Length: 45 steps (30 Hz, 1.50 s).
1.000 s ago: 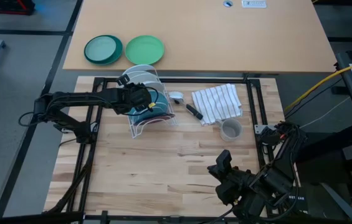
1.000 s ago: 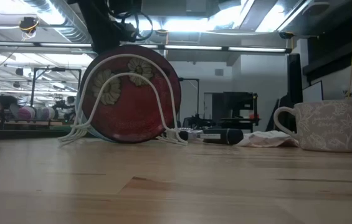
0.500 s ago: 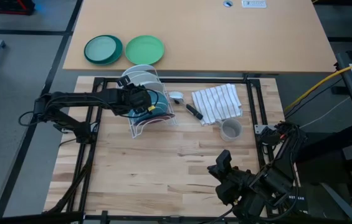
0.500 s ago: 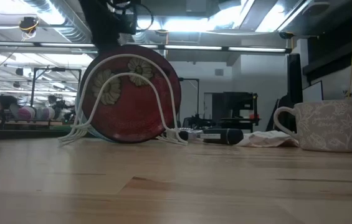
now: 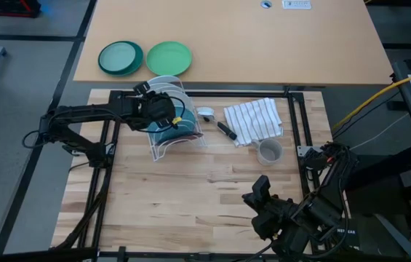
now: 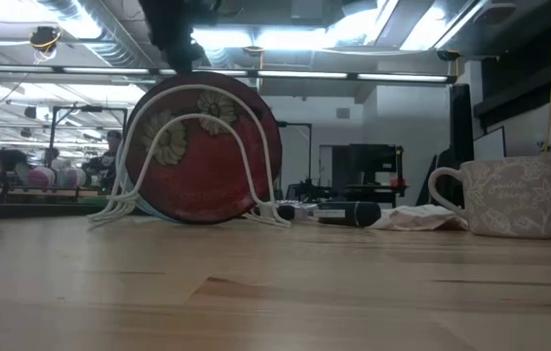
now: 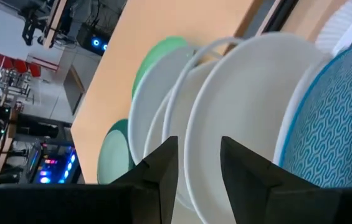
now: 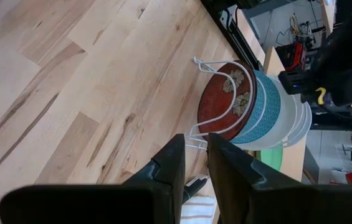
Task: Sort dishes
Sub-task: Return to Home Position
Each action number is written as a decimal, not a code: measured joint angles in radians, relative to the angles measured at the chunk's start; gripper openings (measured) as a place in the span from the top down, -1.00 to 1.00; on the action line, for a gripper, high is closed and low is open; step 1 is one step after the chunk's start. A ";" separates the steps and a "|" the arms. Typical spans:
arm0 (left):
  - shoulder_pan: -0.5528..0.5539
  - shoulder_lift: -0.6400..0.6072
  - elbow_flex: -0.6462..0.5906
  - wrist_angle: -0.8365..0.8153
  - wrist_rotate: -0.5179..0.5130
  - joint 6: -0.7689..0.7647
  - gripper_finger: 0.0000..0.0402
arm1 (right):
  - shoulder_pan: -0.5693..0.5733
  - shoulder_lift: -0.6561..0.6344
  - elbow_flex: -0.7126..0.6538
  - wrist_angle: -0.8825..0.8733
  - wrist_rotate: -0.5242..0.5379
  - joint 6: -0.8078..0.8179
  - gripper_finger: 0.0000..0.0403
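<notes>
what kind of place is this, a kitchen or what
Likely a robotics lab, not a kitchen: left gripper and right gripper at a metal-framed wooden table, bare ceiling ducts behind the dish rack.

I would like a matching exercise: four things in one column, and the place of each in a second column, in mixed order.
1. dark red flowered plate
2. light blue patterned plate
3. grey mug
4. light green plate

A. flat on the tan tabletop
B. beside the striped cloth
C. in the white wire rack, beside the plain white plate
D. at the rack's end, facing the low camera

Pairs: 1-D, 2-C, 3-B, 4-A.
</notes>
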 joint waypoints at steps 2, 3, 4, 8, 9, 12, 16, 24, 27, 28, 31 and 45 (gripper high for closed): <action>-0.013 0.000 0.022 -0.009 0.000 0.006 0.46 | 0.000 0.000 0.000 0.000 0.000 0.000 0.63; -0.022 0.000 0.036 -0.020 0.000 0.006 0.46 | 0.000 0.000 0.000 0.000 0.000 0.000 0.63; -0.033 0.000 0.052 -0.029 0.000 0.002 0.46 | 0.000 0.000 0.000 0.000 0.000 0.000 0.63; -0.091 0.000 0.137 -0.092 0.000 -0.033 0.46 | 0.000 0.000 0.000 -0.001 0.043 -0.001 0.63; -0.110 0.000 0.164 -0.115 0.000 -0.045 0.46 | 0.000 -0.003 0.000 -0.001 0.055 -0.002 0.63; -0.171 -0.018 0.239 -0.182 0.000 -0.050 0.46 | 0.000 -0.035 0.000 0.000 0.059 -0.002 0.63; -0.243 -0.104 0.288 -0.211 0.001 -0.070 0.46 | 0.001 -0.113 0.000 -0.001 0.092 -0.003 0.63; -0.315 -0.428 0.133 -0.208 0.180 -0.228 0.46 | 0.001 -0.284 -0.081 -0.018 0.272 -0.067 0.63; -0.344 -0.551 -0.022 -0.124 0.212 -0.268 0.46 | 0.001 -0.380 -0.228 -0.020 0.281 -0.039 0.63; -0.354 -0.590 -0.085 -0.077 0.232 -0.268 0.46 | 0.001 -0.422 -0.292 -0.018 0.296 -0.007 0.63; -0.379 -0.681 -0.279 0.105 0.308 -0.223 0.46 | 0.001 -0.562 -0.502 -0.022 0.363 0.113 0.63; -0.367 -0.777 -0.820 0.775 0.514 -0.058 0.46 | 0.001 -1.186 -1.334 0.300 0.496 0.466 0.63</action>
